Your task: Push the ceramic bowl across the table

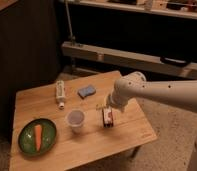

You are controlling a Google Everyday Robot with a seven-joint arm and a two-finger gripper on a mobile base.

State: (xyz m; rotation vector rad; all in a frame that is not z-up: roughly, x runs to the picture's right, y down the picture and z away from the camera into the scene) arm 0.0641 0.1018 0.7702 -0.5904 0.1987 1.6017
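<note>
The ceramic bowl (pixel 37 136) is a shallow green dish with an orange carrot lying in it, at the near left of the light wooden table (pixel 87 145). My gripper (pixel 107 118) hangs over the table's right-middle, at the end of the white arm coming in from the right. It is well to the right of the bowl, with the whitish cup (pixel 75 119) between them. A small red and white item sits on the table below the gripper.
A white tube (pixel 60 93) lies at the back left of the table. A blue sponge (pixel 86 91) lies at the back middle. Dark shelving and a rail run behind the table. The floor is speckled to the right.
</note>
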